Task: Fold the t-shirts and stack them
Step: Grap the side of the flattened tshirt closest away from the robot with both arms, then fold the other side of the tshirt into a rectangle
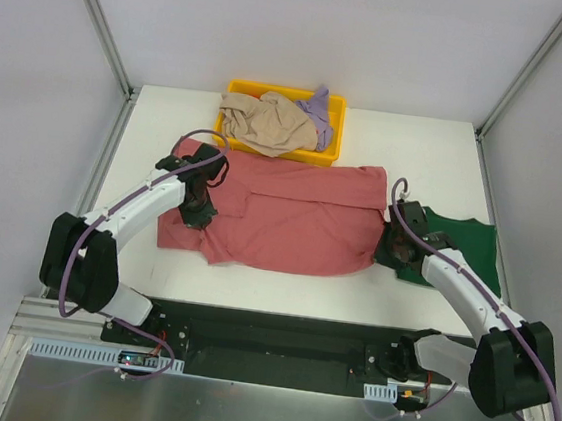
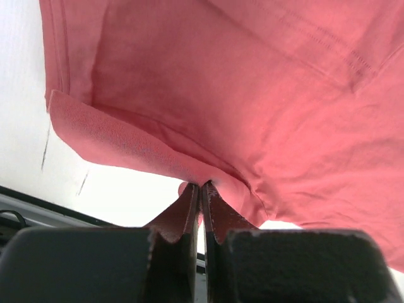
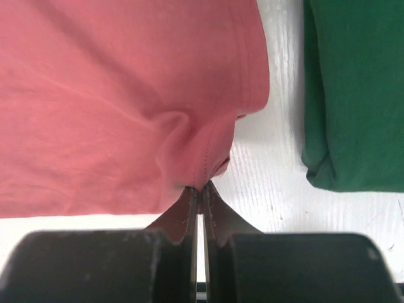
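While left pincer and right pincer each clamp an edge of the dusty rose-red cloth t-shirt, apparently mid-fold on the white tabletop: dark green cloth t-shirt folded, right; beige cloth t-shirt and lavender cloth t-shirt pending, crumpled in yellow plastic tray.

The top external camera sat high above and behind the arm bases, looking down and away over the whole white table, from its near edge to the yellow tray at the far side. The left wrist camera sat just behind the left gripper, very close, looking along its pressed-together fingers at the left edge of the rose-red t-shirt. The right wrist camera looked likewise past the right gripper at that shirt's right edge, with the dark green t-shirt further right. All three views shared the rose-red t-shirt. The overhead and right wrist views also shared the green one.
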`<action>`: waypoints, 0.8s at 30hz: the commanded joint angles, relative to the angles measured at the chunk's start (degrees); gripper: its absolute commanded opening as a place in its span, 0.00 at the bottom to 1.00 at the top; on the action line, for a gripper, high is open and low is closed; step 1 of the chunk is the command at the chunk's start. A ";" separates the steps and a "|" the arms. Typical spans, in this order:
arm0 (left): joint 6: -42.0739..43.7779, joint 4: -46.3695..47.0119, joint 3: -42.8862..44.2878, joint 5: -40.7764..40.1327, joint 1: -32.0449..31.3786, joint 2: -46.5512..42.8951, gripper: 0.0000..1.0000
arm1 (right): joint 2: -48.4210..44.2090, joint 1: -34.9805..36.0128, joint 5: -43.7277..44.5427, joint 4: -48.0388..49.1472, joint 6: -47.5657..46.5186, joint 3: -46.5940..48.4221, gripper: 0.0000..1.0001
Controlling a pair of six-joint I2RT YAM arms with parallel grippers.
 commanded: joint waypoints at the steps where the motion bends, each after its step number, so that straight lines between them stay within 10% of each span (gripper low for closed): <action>1: 4.63 1.29 5.33 0.52 2.00 2.15 0.00 | 2.55 -1.90 -2.88 -0.69 -3.46 4.96 0.00; 24: 13.24 3.31 24.32 0.34 10.26 16.82 0.00 | 19.95 -9.11 -4.82 3.79 -6.01 23.50 0.00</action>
